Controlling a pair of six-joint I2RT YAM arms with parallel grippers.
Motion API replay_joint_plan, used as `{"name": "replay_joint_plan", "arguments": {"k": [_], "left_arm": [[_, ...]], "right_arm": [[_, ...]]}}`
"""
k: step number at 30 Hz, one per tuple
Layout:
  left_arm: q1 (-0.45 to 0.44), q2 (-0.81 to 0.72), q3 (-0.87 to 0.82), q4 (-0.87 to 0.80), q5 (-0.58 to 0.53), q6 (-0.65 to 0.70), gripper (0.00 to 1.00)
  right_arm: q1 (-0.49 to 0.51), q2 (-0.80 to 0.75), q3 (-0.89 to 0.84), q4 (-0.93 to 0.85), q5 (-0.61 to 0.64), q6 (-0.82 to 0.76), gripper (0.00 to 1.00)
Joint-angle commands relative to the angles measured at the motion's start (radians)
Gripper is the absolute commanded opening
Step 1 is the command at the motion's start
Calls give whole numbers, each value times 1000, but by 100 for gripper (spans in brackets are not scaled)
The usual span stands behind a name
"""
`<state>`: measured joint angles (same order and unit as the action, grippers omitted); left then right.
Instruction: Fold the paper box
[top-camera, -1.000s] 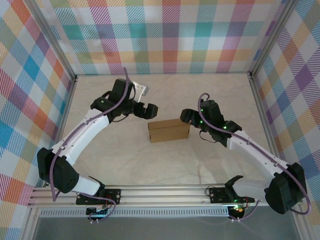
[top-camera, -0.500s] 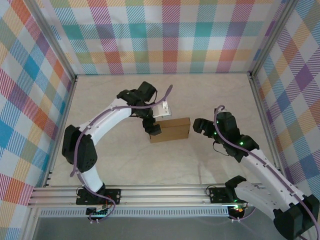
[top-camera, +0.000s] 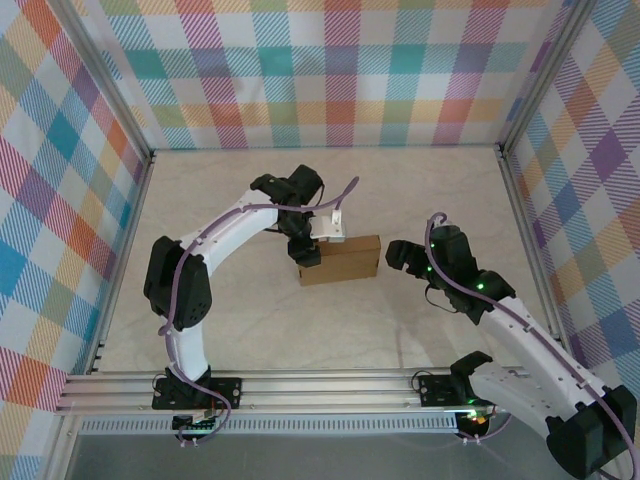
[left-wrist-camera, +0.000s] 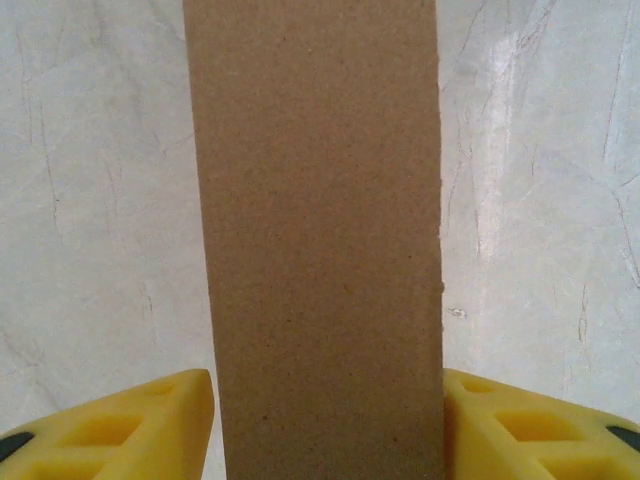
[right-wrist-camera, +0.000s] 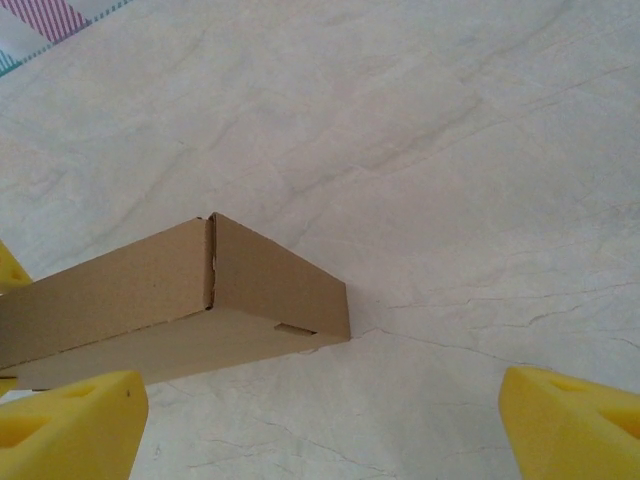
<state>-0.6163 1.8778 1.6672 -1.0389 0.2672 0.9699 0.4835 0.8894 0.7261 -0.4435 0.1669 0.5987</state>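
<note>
The paper box (top-camera: 345, 260) was a closed rectangle of plain brown, matte cardboard with no markings. It stood on one of its long narrow sides near the middle of the pale marbled worktop (top-camera: 420, 190), its long sides running roughly left to right. From the right wrist camera the paper box (right-wrist-camera: 200, 290) showed its short end face, with a thin seam down one corner and a small slot along the bottom edge. The left claw (top-camera: 310, 254) sat over the box's left end, reaching down onto it from the far side. In the left wrist view the paper box (left-wrist-camera: 320, 240) ran straight away between the yellow fingers (left-wrist-camera: 130, 430), and each finger stood flush against a long side, so the left claw (left-wrist-camera: 325, 425) was closed on the box at about half its spread. The right claw (top-camera: 398, 256) stood just beside the box's right end, apart from it, facing that end. Its yellow fingers (right-wrist-camera: 70, 420) were spread wide, holding nothing, with bare worktop (right-wrist-camera: 450, 150) between them.
</note>
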Motion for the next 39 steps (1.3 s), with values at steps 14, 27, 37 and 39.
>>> {"name": "replay_joint_plan", "arguments": {"k": [14, 27, 37, 39], "left_arm": [[-71, -206, -210, 348, -230, 68, 39], [-117, -190, -625, 1207, -573, 290, 40], [-116, -28, -734, 1516, -677, 328, 42], [-117, 2, -742, 1535, -687, 326, 45]], "right_arm": [[-6, 23, 3, 25, 0, -21, 89], [-8, 50, -9, 62, -12, -23, 89], [-10, 20, -38, 58, -1, -10, 89], [-11, 12, -45, 56, 2, -8, 88]]}}
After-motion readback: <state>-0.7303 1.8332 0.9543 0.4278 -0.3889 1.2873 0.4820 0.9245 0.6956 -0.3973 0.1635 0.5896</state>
